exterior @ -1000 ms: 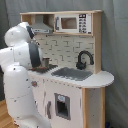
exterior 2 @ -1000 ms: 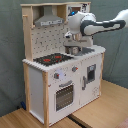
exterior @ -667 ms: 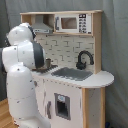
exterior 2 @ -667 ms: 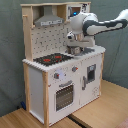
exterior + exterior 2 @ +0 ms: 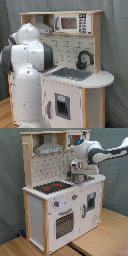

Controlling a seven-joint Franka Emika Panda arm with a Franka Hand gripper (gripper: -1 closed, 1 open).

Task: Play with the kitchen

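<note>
The gripper [image 5: 76, 174] hangs low over the sink end of the counter in the second exterior view, just above the basin, with the white jointed arm [image 5: 102, 154] reaching in from the second exterior view's right. It is narrowed; I cannot tell whether it is holding anything. In the first exterior view the arm's bulky white body [image 5: 26, 75] blocks the stove side, so the gripper itself is out of sight there.

Everything else is best placed against the grey rectangular sink basin [image 5: 73, 73]. It is sunk into the white countertop of the tall white and light-wood toy kitchen [image 5: 46, 208], which stands on a wooden floor [image 5: 102, 240] before a dark curtain [image 5: 116, 40]. Behind the basin rises the curved black faucet [image 5: 84, 60]. Beside it, further from the arm's base, lies the black stovetop with red rings [image 5: 52, 187], with the grey hood [image 5: 49, 149] above. Up on the top shelf sits the small white microwave [image 5: 73, 23]. Below the stovetop is the oven door with a window [image 5: 65, 224].

The kitchen looks stiff, boxy and fairly heavy, not something to lift; I would judge its knobs, door handles and faucet the places to take hold, gently, since such small fittings may be fragile.

The basin appears empty. Whether the oven or microwave hold anything cannot be seen.
</note>
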